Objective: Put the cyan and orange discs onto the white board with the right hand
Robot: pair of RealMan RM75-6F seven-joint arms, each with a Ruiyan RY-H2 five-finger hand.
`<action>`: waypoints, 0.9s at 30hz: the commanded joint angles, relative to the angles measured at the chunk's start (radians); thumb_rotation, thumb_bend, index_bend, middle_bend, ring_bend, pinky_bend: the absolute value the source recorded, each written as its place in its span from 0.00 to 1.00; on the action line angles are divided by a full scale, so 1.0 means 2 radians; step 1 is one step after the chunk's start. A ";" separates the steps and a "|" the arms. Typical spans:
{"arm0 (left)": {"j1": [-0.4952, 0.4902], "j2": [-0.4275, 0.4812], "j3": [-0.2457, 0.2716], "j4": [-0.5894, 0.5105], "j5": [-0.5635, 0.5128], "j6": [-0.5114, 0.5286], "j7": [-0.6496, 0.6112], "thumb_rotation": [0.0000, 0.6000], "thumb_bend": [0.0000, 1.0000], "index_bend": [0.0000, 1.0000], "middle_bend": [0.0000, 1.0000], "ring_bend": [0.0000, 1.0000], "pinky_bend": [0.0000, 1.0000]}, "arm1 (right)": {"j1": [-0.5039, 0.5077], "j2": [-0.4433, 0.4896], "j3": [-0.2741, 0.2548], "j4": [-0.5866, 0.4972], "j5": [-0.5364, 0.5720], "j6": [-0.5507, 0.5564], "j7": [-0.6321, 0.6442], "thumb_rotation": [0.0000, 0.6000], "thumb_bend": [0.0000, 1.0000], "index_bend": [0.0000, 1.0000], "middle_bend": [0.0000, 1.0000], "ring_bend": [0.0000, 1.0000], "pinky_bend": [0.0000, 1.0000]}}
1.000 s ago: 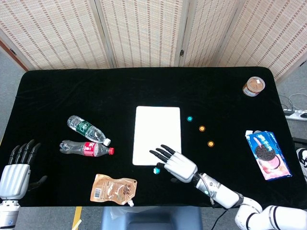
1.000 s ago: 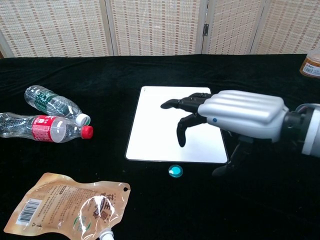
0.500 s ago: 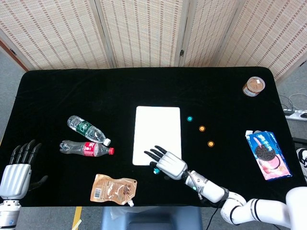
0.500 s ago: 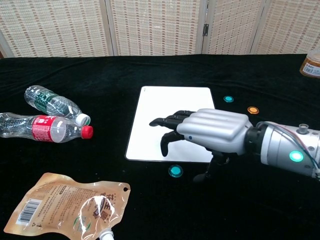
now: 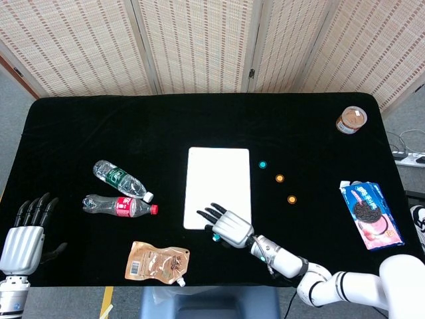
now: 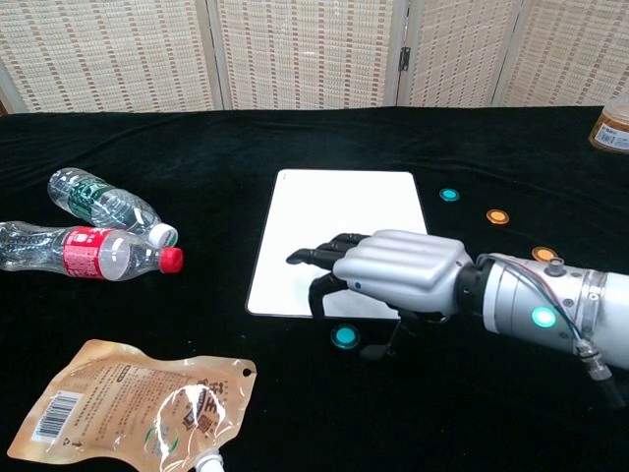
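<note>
The white board (image 6: 339, 231) is seen lying flat on the black table (image 5: 133, 126), a plain rectangle with rounded corners, and no disc is carried on it; the placing step is therefore judged not yet done, and the step in hand is taken to be the reach for the nearest cyan disc (image 6: 344, 336), which rests on the cloth just off the board's near edge. The right hand (image 6: 388, 277) is held low over that near edge, palm down, fingers spread and empty, the thumb hanging just beside the disc; whether the disc is touched cannot be told. The next move is judged to call for the fingers to be brought down and closed around so thin and flat a thing, which may be hard to lift off cloth. The left hand (image 5: 23, 239) is shown apart at the table's near left, fingers spread on nothing. Well right of the board lie another cyan disc (image 5: 262, 164) and two orange discs (image 5: 279, 178) (image 5: 291, 199), small, round and glossy.
</note>
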 commanded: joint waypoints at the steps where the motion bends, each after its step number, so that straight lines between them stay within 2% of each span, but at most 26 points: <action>1: 0.000 0.000 -0.001 0.000 -0.001 0.000 0.000 1.00 0.20 0.07 0.04 0.03 0.00 | 0.003 -0.003 -0.001 0.005 0.004 0.000 0.001 1.00 0.35 0.40 0.00 0.00 0.00; 19: 0.000 -0.003 -0.001 0.008 -0.003 -0.003 -0.006 1.00 0.20 0.07 0.04 0.03 0.00 | 0.010 -0.013 -0.012 0.018 0.016 0.009 -0.002 1.00 0.39 0.50 0.00 0.00 0.00; 27: 0.001 -0.003 -0.001 0.009 -0.002 -0.002 -0.008 1.00 0.20 0.07 0.04 0.03 0.00 | 0.009 0.002 -0.009 -0.006 0.014 0.028 0.003 1.00 0.40 0.51 0.01 0.00 0.00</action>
